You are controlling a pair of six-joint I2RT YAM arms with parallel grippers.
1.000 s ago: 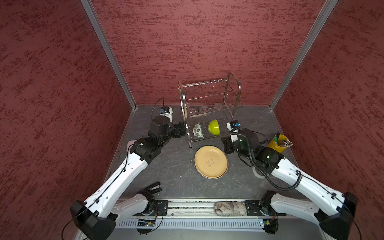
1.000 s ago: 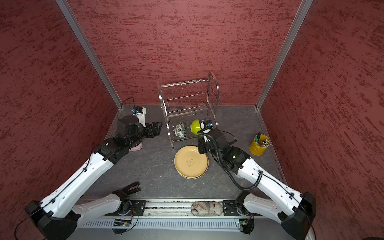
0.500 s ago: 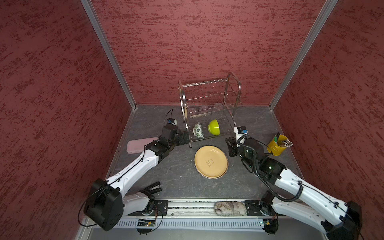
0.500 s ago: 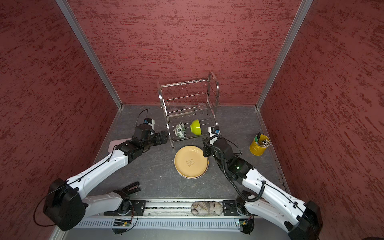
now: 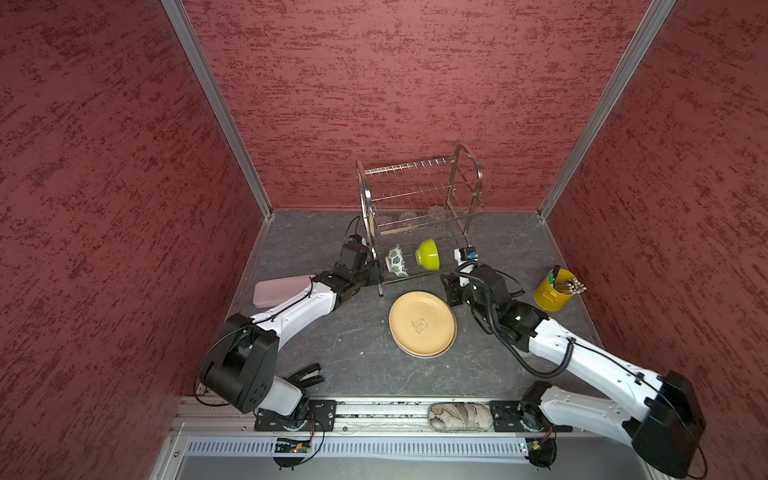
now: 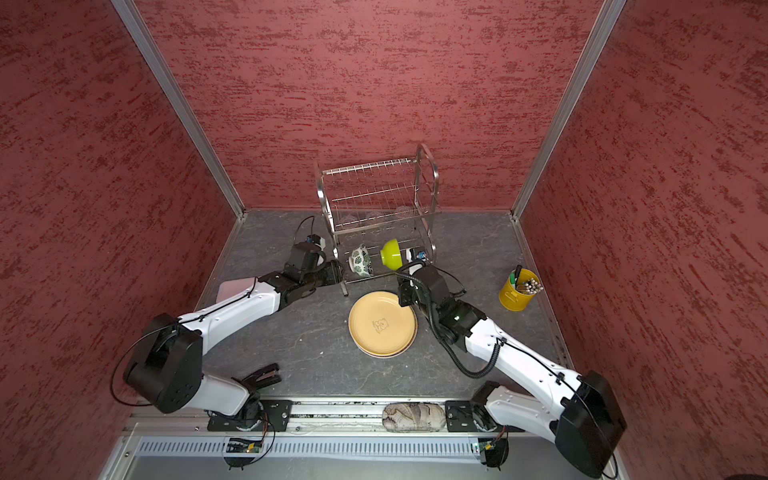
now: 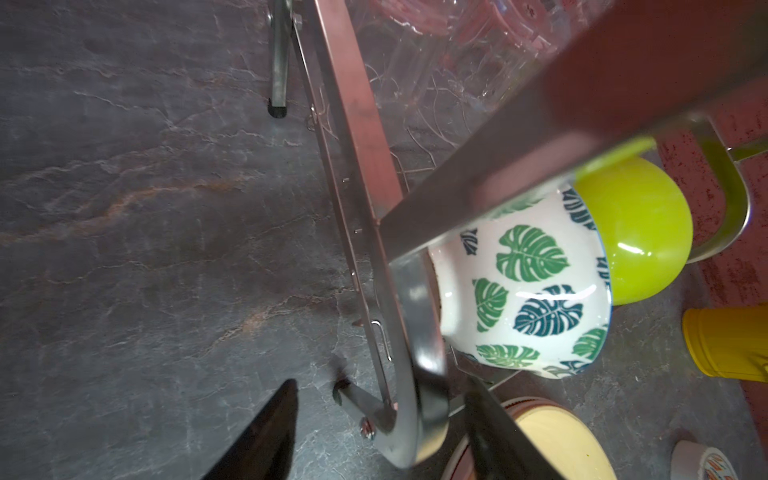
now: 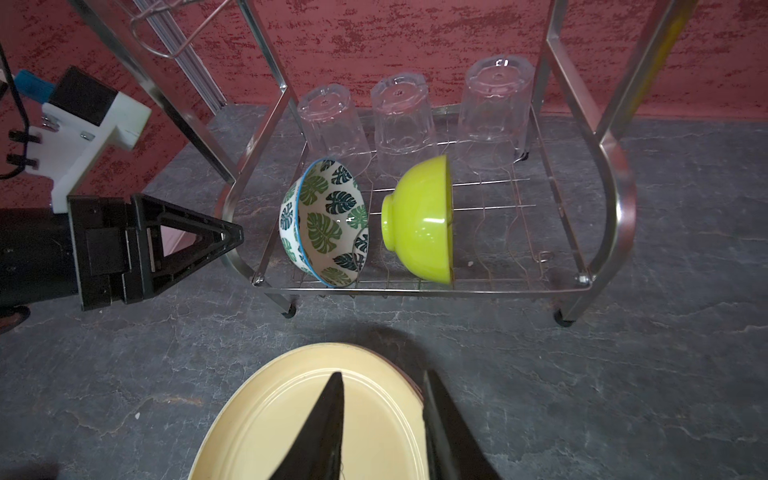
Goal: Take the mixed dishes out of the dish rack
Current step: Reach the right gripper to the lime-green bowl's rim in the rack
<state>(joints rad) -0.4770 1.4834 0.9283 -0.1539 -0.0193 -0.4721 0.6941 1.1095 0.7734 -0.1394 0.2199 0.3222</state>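
The two-tier steel wire dish rack [image 5: 476,174] stands upright. On its lower tier the green-leaf bowl [image 8: 324,224] and lime-green bowl [image 8: 424,220] stand on edge side by side. Behind them, three clear tumblers [image 8: 401,116] sit upside down in a row. The tan-yellow plate [image 5: 422,322] with a bear drawing lies flat before the rack, apparently atop another plate [image 8: 409,382] whose rim barely shows.
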